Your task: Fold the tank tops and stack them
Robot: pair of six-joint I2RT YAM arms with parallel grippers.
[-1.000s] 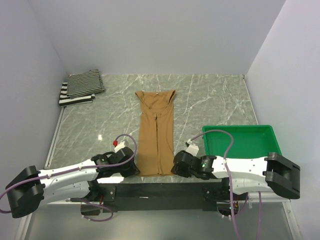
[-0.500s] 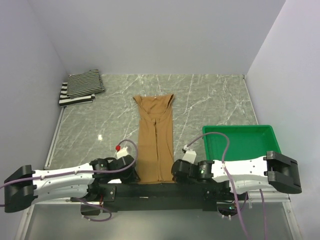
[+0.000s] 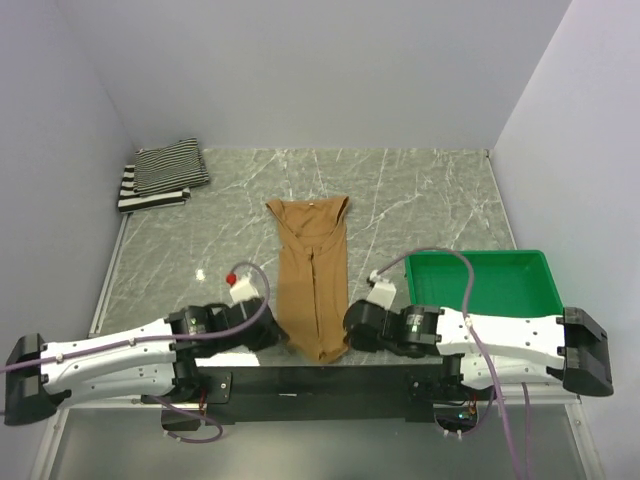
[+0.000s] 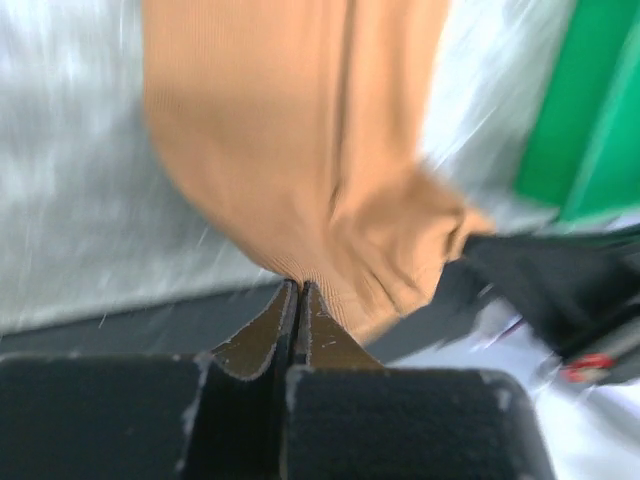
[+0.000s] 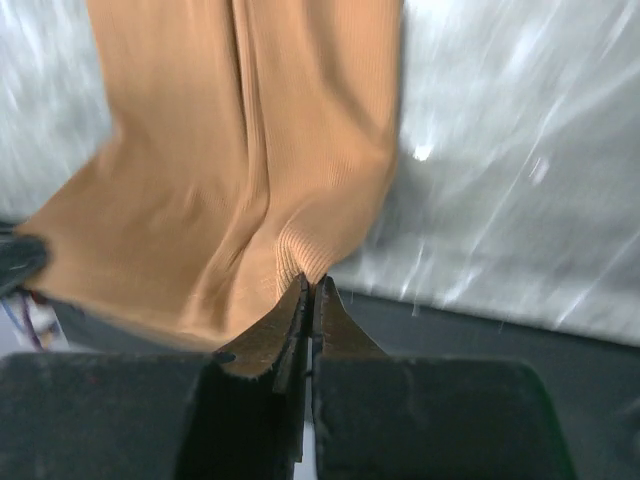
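My left gripper (image 4: 298,292) and right gripper (image 5: 310,287) are both pinched tight on the bottom hem of the tan tank top (image 3: 312,270), which lies lengthwise at centre frame; the folded striped tops (image 3: 160,175) sit stacked upper left

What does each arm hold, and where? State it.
The tan top, by its near hem: left fingers pinch the left corner, right fingers the right corner.
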